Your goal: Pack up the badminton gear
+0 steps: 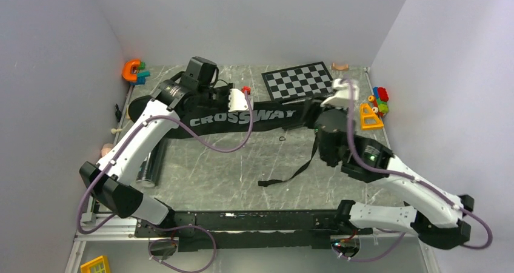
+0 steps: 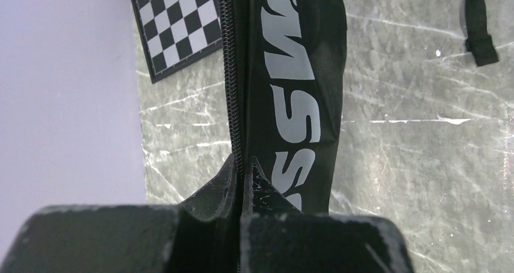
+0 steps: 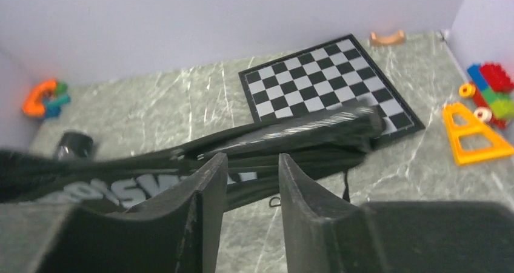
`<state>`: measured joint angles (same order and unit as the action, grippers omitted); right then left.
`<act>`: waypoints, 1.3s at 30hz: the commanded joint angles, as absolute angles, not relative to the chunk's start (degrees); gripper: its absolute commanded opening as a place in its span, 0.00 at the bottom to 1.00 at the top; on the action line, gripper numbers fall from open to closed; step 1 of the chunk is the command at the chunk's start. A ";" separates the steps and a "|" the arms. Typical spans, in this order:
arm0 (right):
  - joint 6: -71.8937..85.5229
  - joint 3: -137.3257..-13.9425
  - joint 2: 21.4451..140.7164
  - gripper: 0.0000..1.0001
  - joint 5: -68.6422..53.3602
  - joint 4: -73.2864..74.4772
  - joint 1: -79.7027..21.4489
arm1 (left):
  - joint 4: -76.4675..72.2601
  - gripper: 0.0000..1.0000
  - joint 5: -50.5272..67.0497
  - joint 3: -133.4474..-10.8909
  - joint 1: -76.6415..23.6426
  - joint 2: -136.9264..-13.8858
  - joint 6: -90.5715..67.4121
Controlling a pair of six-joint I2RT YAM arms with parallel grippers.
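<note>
**Racket bag (image 1: 242, 116) pinched at its zip by the left gripper (image 1: 241, 97)**

Black and printed "CROSSWAY", the racket bag lies stretched across the far half of the table (image 1: 230, 170). Its left end sits under the left arm and its right end beside the right gripper (image 1: 339, 94).

In the left wrist view, the left gripper (image 2: 245, 167) has its fingers (image 2: 212, 191) pressed together on the bag (image 2: 297, 73), right at the zip line. The row of teeth runs straight away from them.

In the right wrist view, the right gripper (image 3: 251, 161) has its fingers (image 3: 206, 182) spread. Nothing is between them, and the bag (image 3: 291, 139) lies just beyond the tips.

A black strap (image 1: 291, 171) trails from the bag's right half towards the arm bases.

The chessboard (image 1: 300, 79) lies just behind the bag, with its near corner touching or overlapped by the bag's right end.

An orange triangle toy (image 1: 370, 116) and coloured blocks (image 1: 380, 97) sit just beyond the bag's right end. An orange and green toy (image 1: 134, 71) sits behind its left end.

A dark tube (image 1: 147, 167) lies on the near side of the bag, partly hidden by the left arm.
</note>
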<state>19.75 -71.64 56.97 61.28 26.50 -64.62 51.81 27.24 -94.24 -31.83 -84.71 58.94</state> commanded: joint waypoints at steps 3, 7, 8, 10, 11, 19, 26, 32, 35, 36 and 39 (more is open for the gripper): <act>35.79 -74.03 50.74 0.29 52.41 35.09 -52.05 | 47.79 0.00 25.64 -90.41 -30.19 -77.72 57.73; 38.24 -75.50 52.20 0.05 44.07 37.69 -43.10 | 48.64 0.00 25.92 -89.19 -29.56 -75.80 56.52; 39.02 -75.95 53.29 0.00 40.59 38.94 -40.04 | 48.64 0.00 25.81 -89.02 -29.38 -75.46 56.11; 40.94 -76.79 54.98 0.00 32.42 40.05 -33.03 | 48.39 0.00 25.58 -88.82 -29.21 -74.86 55.23; 41.56 -76.30 54.94 0.00 28.32 39.35 -29.63 | 48.16 0.00 25.51 -88.67 -29.11 -74.61 54.89; 46.01 -72.50 51.94 0.00 13.72 38.14 -14.75 | 47.86 0.00 25.66 -87.59 -28.99 -73.58 53.48; 48.38 -68.23 51.32 0.00 5.05 34.65 -11.10 | 47.40 0.00 25.92 -87.00 -28.96 -72.81 52.81; 50.38 -64.09 50.72 0.00 0.76 31.97 -11.14 | 47.20 0.00 26.41 -86.69 -28.97 -72.51 52.54; 50.81 -62.68 50.27 0.00 0.32 30.34 -11.12 | 47.48 0.00 26.76 -87.00 -28.98 -72.55 52.60; 50.85 -62.47 50.09 0.00 0.52 30.07 -11.09 | 47.62 0.00 26.80 -87.04 -29.00 -72.44 52.56; 50.85 -62.72 49.42 0.00 1.65 29.87 -11.13 | 47.59 0.00 26.93 -86.89 -28.95 -72.28 52.40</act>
<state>49.71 -62.22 51.35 2.37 34.13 -11.31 51.72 25.17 -85.82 -29.17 -74.87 52.75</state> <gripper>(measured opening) 0.006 0.028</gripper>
